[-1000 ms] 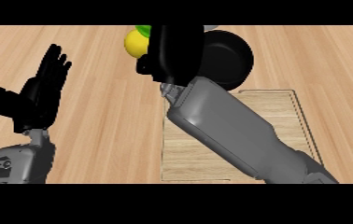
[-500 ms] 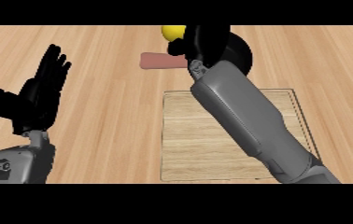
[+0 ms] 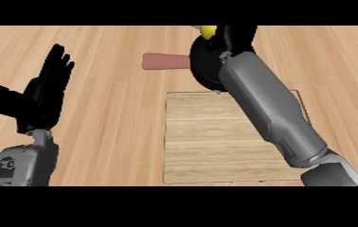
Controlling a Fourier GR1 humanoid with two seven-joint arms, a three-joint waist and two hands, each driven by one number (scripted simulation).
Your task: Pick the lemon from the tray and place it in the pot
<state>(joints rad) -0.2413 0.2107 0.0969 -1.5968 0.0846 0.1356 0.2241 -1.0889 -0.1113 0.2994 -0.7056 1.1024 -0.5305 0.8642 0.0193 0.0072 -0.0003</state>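
Lemon [image 3: 208, 30] mostly hidden, only yellow sliver visible at top edge, inside curled fingers of right hand [image 3: 234, 38] above black pot [image 3: 204, 67]. Right forearm covered much of pot and upper right part of tray [image 3: 210, 141]. Pot's reddish handle [image 3: 165, 61] pointed left over wooden surface [image 3: 111, 103]. Left hand [image 3: 46, 91] rested at left edge, fingers straight, upward.

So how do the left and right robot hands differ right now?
The left robot hand stands at the view's left edge, open, fingers up, resting and holding nothing. The right robot hand is stretched far forward at the top of the view, curled round the lemon above the pot, beyond the tray. Both are black, on grey forearms.
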